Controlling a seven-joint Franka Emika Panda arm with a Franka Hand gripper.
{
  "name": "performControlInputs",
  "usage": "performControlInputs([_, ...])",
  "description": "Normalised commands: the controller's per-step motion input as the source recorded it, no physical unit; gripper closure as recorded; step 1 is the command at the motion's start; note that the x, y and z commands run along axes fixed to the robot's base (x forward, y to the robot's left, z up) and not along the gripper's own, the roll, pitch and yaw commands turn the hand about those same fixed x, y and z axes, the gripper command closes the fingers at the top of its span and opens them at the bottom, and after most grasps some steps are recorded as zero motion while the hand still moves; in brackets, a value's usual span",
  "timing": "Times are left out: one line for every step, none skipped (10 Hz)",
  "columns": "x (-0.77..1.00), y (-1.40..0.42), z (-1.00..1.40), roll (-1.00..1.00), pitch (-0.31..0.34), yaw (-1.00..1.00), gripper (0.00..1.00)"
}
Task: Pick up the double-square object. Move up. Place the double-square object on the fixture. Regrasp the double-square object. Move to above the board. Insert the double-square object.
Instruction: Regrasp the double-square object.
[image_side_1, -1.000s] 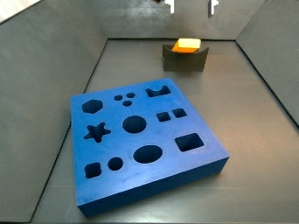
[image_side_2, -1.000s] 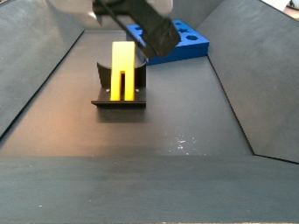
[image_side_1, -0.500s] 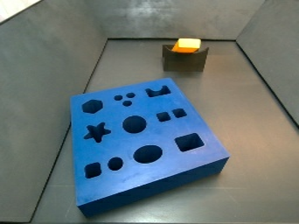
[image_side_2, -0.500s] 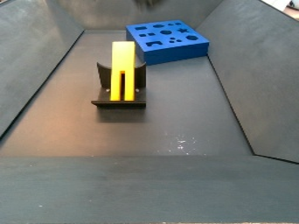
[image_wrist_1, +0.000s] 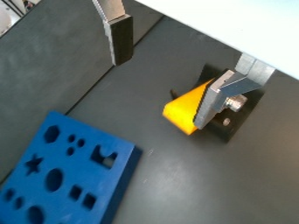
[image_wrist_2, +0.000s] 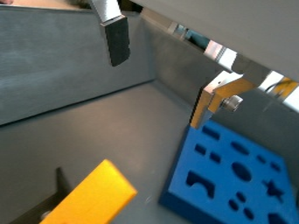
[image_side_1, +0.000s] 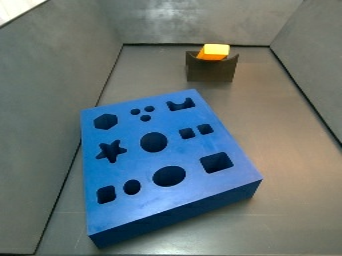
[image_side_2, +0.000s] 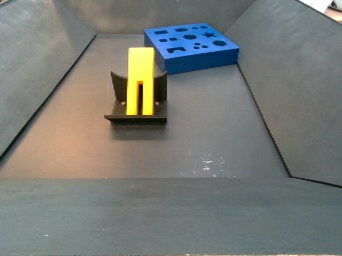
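Note:
The yellow-orange double-square object (image_side_2: 140, 79) lies on the dark fixture (image_side_2: 136, 106) in both side views; its end face (image_side_1: 211, 51) shows on the fixture (image_side_1: 211, 66) at the back. The blue board (image_side_1: 164, 158) with shaped holes lies on the floor, also in a side view (image_side_2: 194, 46). My gripper (image_wrist_1: 163, 63) is open and empty, high above the floor. It is out of both side views. In both wrist views the object (image_wrist_1: 187, 105) (image_wrist_2: 93, 196) and board (image_wrist_1: 59, 175) (image_wrist_2: 233, 171) lie far below the spread fingers (image_wrist_1: 121, 38).
Grey sloped walls (image_side_1: 67, 70) enclose the dark floor (image_side_2: 160, 170) on all sides. The fixture stands near the back wall in a side view, well apart from the board.
The gripper has risen out of both side views, leaving the object on the fixture. The object, fixture and board have not moved.

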Motion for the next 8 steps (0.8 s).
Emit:
performControlInputs([-0.03,-0.03,0.01,1.0,0.025,0.03,0.0])
performControlInputs([-0.02,-0.02,0.01,1.0,0.02,0.04,0.0])
performControlInputs([-0.02,-0.02,0.02,1.0,0.018,0.04,0.0])
performControlInputs([-0.01,-0.02,0.01,1.0,0.013,0.04,0.0])
performControlInputs([-0.01,-0.02,0.01,1.0,0.011,0.04,0.0])
performControlInputs([0.0,-0.02,0.01,1.0,0.009,0.04,0.0])
performControlInputs([0.0,-0.02,0.01,1.0,0.011,0.04,0.0])
performControlInputs([0.0,-0.02,0.01,1.0,0.018,0.04,0.0])
